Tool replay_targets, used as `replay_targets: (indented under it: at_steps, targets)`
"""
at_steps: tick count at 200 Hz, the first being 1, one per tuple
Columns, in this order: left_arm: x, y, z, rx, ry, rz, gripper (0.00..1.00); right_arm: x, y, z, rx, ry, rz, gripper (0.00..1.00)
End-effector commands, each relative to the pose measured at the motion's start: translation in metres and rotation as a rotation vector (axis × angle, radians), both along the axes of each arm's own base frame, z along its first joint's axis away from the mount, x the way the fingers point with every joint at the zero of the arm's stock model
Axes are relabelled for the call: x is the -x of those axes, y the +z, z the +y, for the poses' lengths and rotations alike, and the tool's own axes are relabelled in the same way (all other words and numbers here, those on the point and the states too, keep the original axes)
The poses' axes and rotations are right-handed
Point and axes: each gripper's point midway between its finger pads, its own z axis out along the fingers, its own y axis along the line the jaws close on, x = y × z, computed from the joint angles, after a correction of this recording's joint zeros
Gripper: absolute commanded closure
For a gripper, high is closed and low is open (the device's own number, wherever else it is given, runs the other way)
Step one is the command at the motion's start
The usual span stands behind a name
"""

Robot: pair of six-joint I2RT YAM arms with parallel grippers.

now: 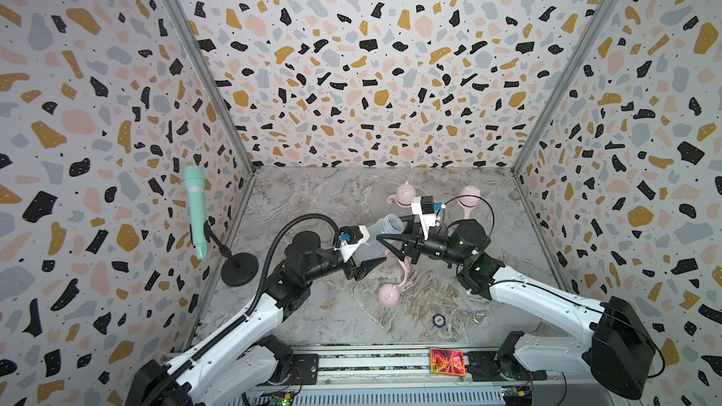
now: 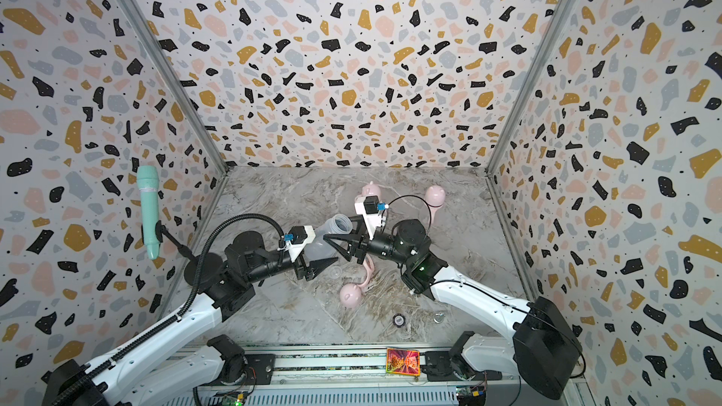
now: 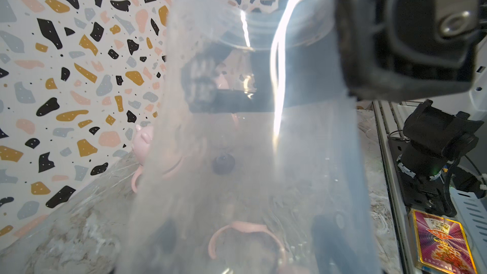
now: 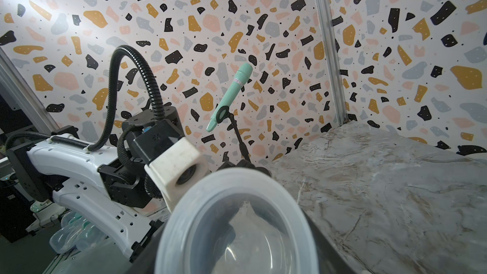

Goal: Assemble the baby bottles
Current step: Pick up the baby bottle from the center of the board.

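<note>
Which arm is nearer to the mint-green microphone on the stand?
Left. The left arm runs beside the round stand base of the mint-green microphone; the right arm lies on the opposite side, beyond the clear plastic bottle.

"No990" on shiny red card box, its other print unreadable

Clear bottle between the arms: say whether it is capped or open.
Open: the clear bottle shows a bare threaded mouth, no collar or cap.
</note>
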Motion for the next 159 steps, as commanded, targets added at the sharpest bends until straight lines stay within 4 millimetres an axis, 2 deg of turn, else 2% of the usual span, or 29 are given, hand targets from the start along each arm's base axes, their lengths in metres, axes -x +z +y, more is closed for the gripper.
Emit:
replay_targets:
  at_steps: [1, 51, 68, 85, 109, 125, 159]
  targets:
    - [-0.006, 0.051, -0.001, 0.098, 0.019, -0.105, 0.26, 0.037, -0.014, 0.019, 0.058, 0.179, 0.041, 0.78]
    - [-0.007, 0.063, 0.006, 0.169, 0.067, -0.088, 0.45, 0.033, -0.029, 0.021, 0.085, 0.167, 0.064, 0.78]
    - [-0.007, 0.063, 0.011, 0.177, 0.093, -0.087, 0.47, 0.027, -0.029, 0.016, 0.085, 0.132, 0.068, 0.78]
    - [0.001, 0.064, 0.014, 0.19, 0.079, -0.104, 0.34, 0.021, -0.026, 0.008, 0.064, 0.121, 0.079, 0.78]
    - [0.017, 0.064, 0.009, 0.191, -0.007, -0.134, 0.14, 0.025, -0.017, 0.005, 0.032, 0.152, 0.077, 0.79]
    - [0.024, 0.064, 0.007, 0.191, -0.048, -0.142, 0.09, 0.029, -0.009, 0.007, 0.01, 0.179, 0.071, 0.79]
    - [0.02, 0.061, 0.004, 0.182, -0.047, -0.122, 0.07, 0.034, 0.001, 0.009, -0.018, 0.204, 0.058, 0.79]
